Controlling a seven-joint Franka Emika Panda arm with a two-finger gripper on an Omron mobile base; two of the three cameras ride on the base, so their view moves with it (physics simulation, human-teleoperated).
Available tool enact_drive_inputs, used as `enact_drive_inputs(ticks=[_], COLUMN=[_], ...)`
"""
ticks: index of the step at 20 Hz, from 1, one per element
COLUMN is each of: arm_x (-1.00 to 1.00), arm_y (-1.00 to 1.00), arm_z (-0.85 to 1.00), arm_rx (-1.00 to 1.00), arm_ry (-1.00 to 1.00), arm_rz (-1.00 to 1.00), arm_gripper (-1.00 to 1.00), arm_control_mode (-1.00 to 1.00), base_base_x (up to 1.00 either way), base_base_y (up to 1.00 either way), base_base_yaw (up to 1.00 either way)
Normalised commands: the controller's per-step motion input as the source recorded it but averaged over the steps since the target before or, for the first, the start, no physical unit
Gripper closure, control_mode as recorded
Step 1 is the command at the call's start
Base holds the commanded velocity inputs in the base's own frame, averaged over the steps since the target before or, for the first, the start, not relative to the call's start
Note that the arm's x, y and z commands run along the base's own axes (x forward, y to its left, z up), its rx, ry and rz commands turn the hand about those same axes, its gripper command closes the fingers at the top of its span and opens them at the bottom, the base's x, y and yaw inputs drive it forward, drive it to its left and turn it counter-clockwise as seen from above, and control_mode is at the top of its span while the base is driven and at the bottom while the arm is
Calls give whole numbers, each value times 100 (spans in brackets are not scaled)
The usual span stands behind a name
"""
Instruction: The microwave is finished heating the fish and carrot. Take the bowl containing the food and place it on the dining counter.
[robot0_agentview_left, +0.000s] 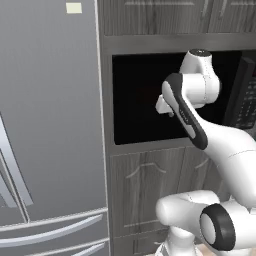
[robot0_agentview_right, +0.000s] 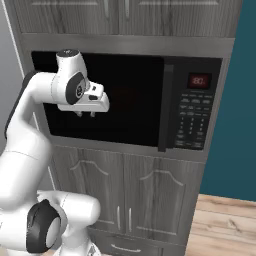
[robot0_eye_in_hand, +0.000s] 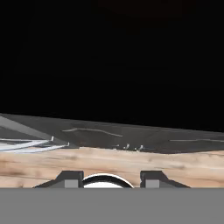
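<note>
Jaws are apart w/ nothing between them, fingertips (robot0_agentview_right: 80, 114) pointing down, hanging just in front of the dark glass door (robot0_agentview_right: 135, 120) of the big black built-in microwave (robot0_agentview_right: 192, 80). The door looks shut, so the round glossy red-orange bowl w/ the food is presumably inside. A dim reddish smudge (robot0_agentview_right: 122, 96) behind the glass may be it, but I can't tell for sure. The vertical bar handle (robot0_agentview_right: 162, 107) sits well to the side of me, next to the button panel (robot0_agentview_right: 192, 117); I reckon that gets pulled first. As for the bowl, I expect it to be stiff, light-ish, slick from the glaze and prob. breakable, w/ loose carrot and fish free to slide. Best hold is a pinch on the rim, one finger inside and one outside, kept level, moved slowly, not squeezed hard.
</note>
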Motion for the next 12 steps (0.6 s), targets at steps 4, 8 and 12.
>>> enact_drive_inputs(ticks=[4,8,12], arm_x=[-26,-77,-91], arm_y=[0,-2,-24], arm_z=[-3,-13,-2], arm_rx=[0,0,0], arm_ry=[0,-4,-24], arm_rz=[0,0,0], arm_gripper=[-100,-100,-100], arm_control_mode=[-100,-100,-100], base_base_x=[0,0,0], base_base_y=[0,0,0], base_base_yaw=[0,0,0])
